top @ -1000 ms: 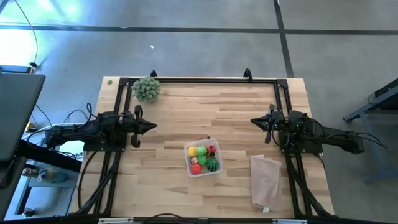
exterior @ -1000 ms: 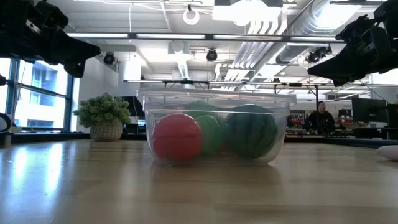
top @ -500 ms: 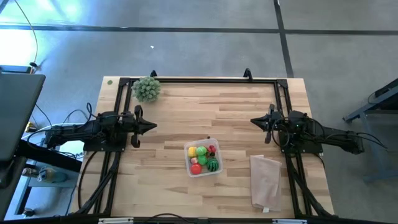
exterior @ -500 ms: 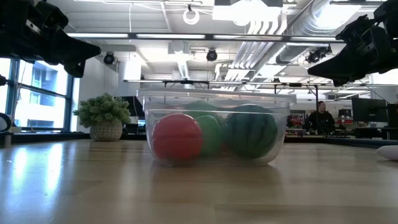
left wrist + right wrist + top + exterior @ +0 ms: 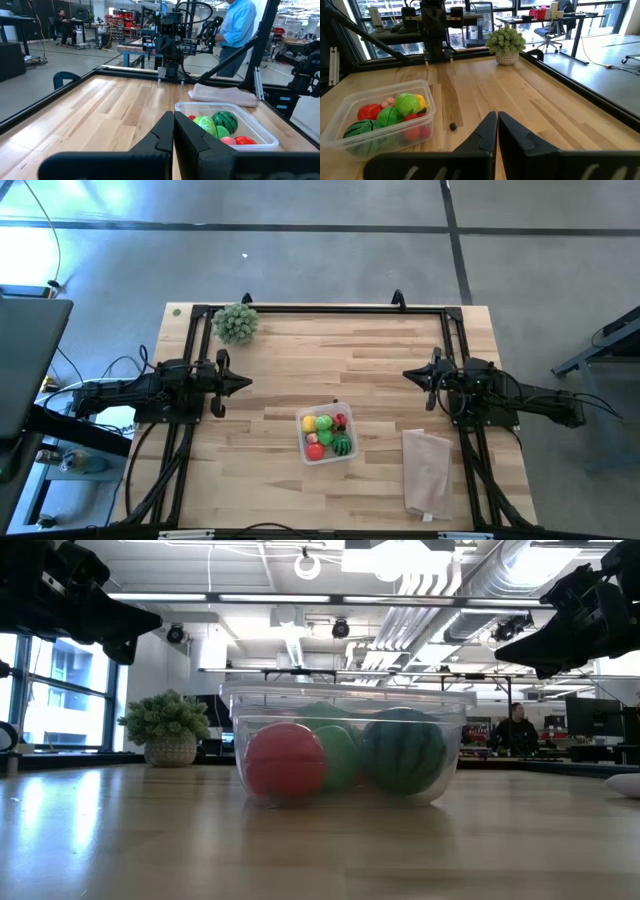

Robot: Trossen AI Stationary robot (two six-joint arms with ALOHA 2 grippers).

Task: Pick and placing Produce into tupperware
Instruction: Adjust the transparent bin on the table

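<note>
The clear tupperware (image 5: 326, 434) stands on the table's near middle and holds the produce: red, yellow and green toy fruits with a striped watermelon ball (image 5: 343, 445). In the low view the tupperware (image 5: 345, 745) shows a red ball (image 5: 285, 762) and the watermelon (image 5: 404, 750) inside. My left gripper (image 5: 245, 383) hovers shut at the table's left, my right gripper (image 5: 408, 375) shut at the right, both raised and away from the tupperware. The wrist views show the tupperware (image 5: 225, 131) (image 5: 380, 120) ahead of each shut gripper (image 5: 173, 131) (image 5: 497, 131).
A grey-green bushy ball (image 5: 236, 323) sits at the far left corner. A pale pinkish cloth (image 5: 427, 470) lies at the near right. A small dark speck (image 5: 452, 126) rests on the wood beside the tupperware. Black frame rails (image 5: 320, 308) border the table. A person (image 5: 239, 30) stands beyond the right side.
</note>
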